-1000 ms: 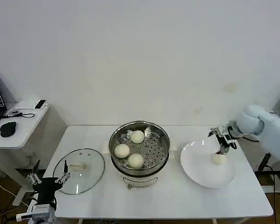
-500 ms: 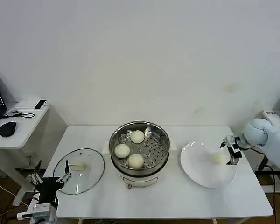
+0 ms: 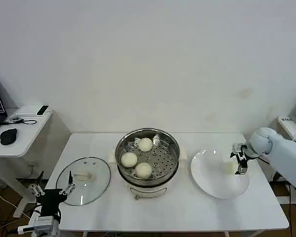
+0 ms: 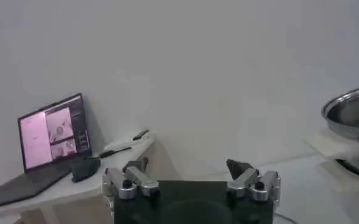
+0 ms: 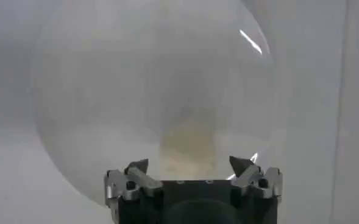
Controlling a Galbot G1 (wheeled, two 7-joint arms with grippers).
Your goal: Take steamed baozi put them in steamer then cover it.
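The steel steamer (image 3: 147, 159) stands mid-table with three baozi on its perforated tray: one at the back (image 3: 145, 144), one on the left (image 3: 129, 159), one at the front (image 3: 143, 170). A fourth baozi (image 3: 230, 168) lies on the white plate (image 3: 214, 180) to the right. My right gripper (image 3: 240, 160) hovers open at that bun's right side; in the right wrist view the bun (image 5: 188, 143) sits just ahead of the spread fingertips of the right gripper (image 5: 191, 164). The glass cover (image 3: 84, 180) lies flat to the steamer's left. My left gripper (image 3: 53, 189) is open, parked by the table's front left corner.
A small side table (image 3: 19, 129) at the far left carries a laptop, a black mouse (image 3: 8, 136) and a cable. The laptop (image 4: 48, 137) also appears in the left wrist view. The white wall runs behind the table. Bare tabletop lies in front of the steamer.
My right gripper swung out to the plate's right edge, then came back a little toward the bun. The bun on the plate and the left arm have stayed put.
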